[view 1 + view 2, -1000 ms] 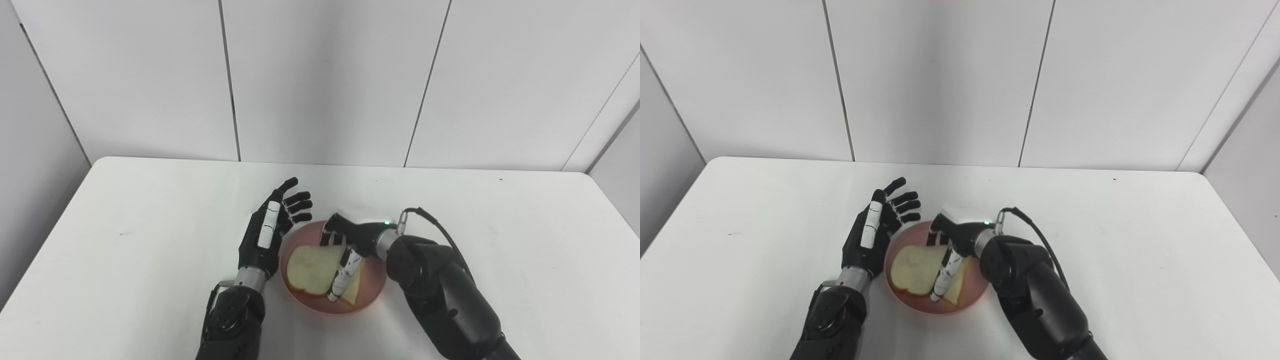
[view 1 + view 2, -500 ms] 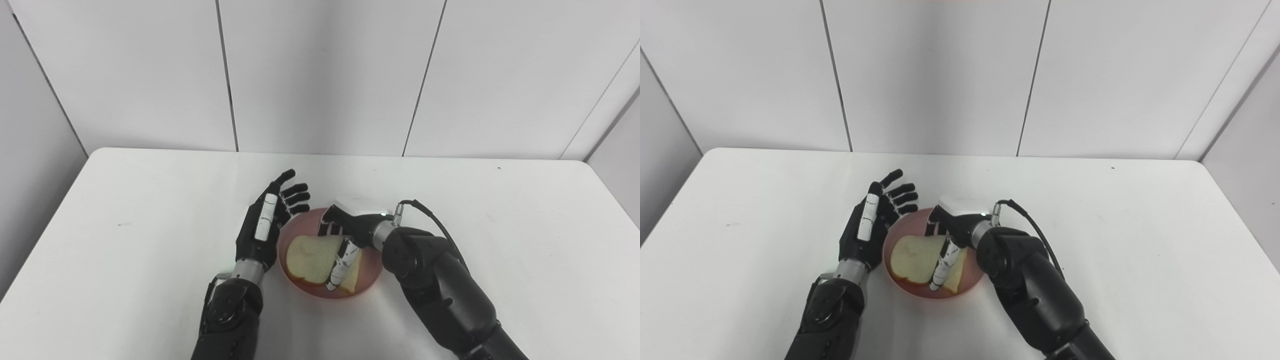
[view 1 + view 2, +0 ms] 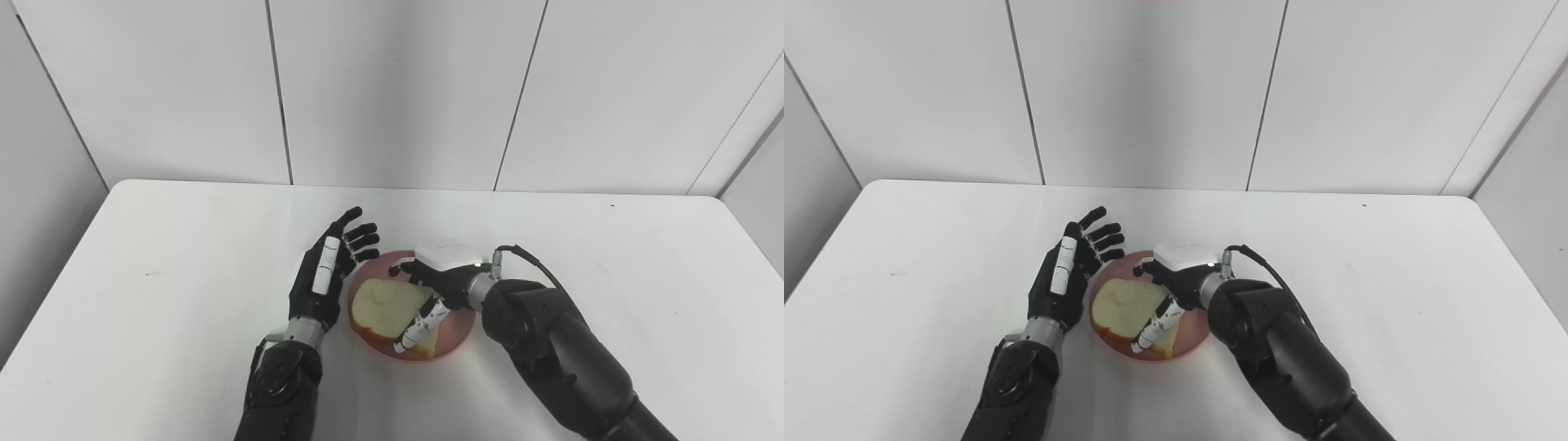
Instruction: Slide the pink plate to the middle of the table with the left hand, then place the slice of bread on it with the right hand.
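The pink plate sits near the middle of the white table, and the slice of bread lies flat on it. My right hand hovers over the plate's far right part with its white back facing up. Its fingers are spread, and its thumb stretches across the bread's right side. My left hand stands open on its edge just left of the plate, palm toward it and fingers apart. The same scene shows in the right eye view, with the bread on the plate.
The table's back edge meets a grey panelled wall. A small dark speck lies on the table at the back right.
The camera tilted a little at first. My right hand has rolled so its white back faces up, and its fingers have spread off the bread. The left hand has stayed still.
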Robot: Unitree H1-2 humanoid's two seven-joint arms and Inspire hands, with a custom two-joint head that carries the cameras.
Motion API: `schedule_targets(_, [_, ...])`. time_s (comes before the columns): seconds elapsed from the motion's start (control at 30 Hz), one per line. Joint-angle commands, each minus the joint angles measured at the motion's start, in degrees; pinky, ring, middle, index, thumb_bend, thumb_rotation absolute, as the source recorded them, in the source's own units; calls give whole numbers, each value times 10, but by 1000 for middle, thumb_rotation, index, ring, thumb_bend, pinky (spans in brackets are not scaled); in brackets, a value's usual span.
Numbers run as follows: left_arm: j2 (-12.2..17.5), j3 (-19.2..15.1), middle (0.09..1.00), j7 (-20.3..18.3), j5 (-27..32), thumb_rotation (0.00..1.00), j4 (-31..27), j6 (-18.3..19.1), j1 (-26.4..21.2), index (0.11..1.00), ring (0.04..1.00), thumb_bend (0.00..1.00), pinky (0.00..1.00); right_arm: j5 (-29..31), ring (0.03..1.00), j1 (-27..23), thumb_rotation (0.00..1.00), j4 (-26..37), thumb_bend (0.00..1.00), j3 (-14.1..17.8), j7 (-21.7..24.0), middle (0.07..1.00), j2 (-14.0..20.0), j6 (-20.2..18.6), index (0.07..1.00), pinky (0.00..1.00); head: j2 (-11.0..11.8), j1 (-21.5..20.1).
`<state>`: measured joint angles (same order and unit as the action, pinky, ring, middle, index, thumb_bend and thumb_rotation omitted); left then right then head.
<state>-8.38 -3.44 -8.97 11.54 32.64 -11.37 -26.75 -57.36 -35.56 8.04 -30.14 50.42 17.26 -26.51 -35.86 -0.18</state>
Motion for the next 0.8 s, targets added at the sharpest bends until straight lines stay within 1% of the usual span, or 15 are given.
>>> schedule_targets(0.0, [6,2,700,1,1,787,19,29,29,769,705,851,637,-3,1000,-24,488,27,1000,3,14,982,8,8,868,1000,0,0])
schedule_targets(0.13, [6,1,697,-3,4,782,24,26,28,769,703,850,636,-1,1000,-24,494,60,1000,9,48,994,16,2,879,1000,1,0])
schedule_targets(0.23, [7,1,694,-2,1,787,25,25,28,767,702,847,635,1,1000,-24,499,81,1000,17,64,997,22,2,890,1000,1,0])
schedule_targets(0.3, [6,2,693,1,-2,792,26,23,28,767,703,848,634,1,1000,-19,525,97,1000,32,65,994,21,-1,893,1000,1,0])
schedule_targets(0.4, [5,2,695,0,-1,793,23,25,29,768,702,839,628,1,1000,-4,554,115,1000,64,44,977,13,-3,889,1000,1,0])
schedule_targets(0.5, [6,1,699,-1,1,790,21,28,30,773,705,838,634,5,980,8,539,131,1000,92,30,952,7,-3,890,1000,1,0])
schedule_targets(0.67, [5,0,688,1,1,787,22,27,30,767,701,842,636,36,957,20,519,148,1000,128,2,928,7,2,886,1000,1,1])
schedule_targets(0.73, [5,0,689,0,2,787,23,27,29,767,697,842,634,53,946,26,503,151,1000,145,-21,921,3,5,888,1000,2,1])
schedule_targets(0.77, [5,-1,689,1,1,787,24,25,29,767,696,842,634,72,943,33,497,149,1000,163,-48,919,-5,8,889,999,2,1])
